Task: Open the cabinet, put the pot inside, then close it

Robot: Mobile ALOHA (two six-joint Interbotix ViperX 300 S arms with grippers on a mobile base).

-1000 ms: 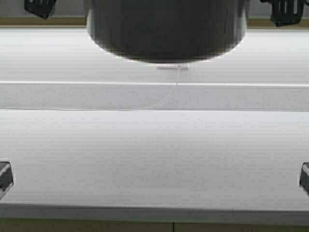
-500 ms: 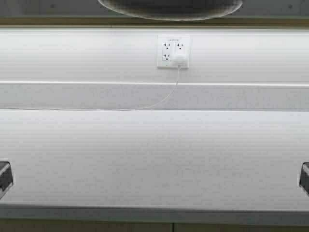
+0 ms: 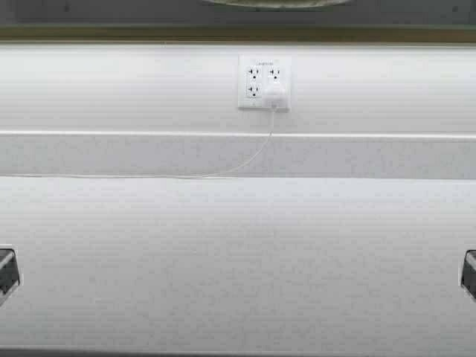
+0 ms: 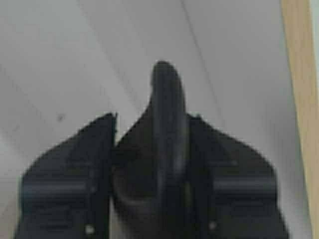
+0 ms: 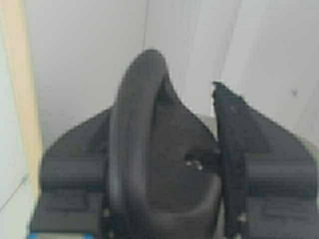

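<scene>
A white wall outlet (image 3: 265, 82) sits on the pale backsplash (image 3: 111, 82) near the middle of the high view. A white plug (image 3: 276, 95) is seated in its lower right socket. From the plug a thin white cable (image 3: 253, 158) hangs down, curves toward the left and runs along the back edge of the white countertop (image 3: 238, 260). A narrow raised ledge (image 3: 372, 135) crosses the wall below the outlet, and the cable passes over it.
</scene>
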